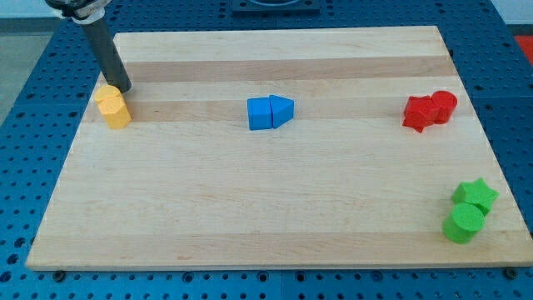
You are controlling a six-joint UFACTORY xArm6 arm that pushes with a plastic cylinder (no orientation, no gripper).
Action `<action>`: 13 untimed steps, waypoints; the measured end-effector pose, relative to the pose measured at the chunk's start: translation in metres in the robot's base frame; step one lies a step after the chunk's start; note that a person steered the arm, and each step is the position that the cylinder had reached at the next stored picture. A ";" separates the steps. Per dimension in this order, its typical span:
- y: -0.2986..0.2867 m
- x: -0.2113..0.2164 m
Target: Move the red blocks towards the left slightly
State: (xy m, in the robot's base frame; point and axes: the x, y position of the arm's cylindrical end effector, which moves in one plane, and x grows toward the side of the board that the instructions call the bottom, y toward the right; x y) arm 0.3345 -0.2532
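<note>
my tip [123,87] just behind yellow blocks [113,107] | no pincer visible | red blocks [430,110] far right

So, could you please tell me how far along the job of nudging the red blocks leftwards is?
Nothing looks done yet: the red blocks sit together near the board's right edge. In hand: my tip is at the view's far left, just behind the yellow blocks, far from the red pair. Left: cross past the blue blocks, get right of the reds and push them left.
</note>
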 end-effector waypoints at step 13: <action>0.496 0.076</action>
State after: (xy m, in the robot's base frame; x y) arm 0.4100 0.2426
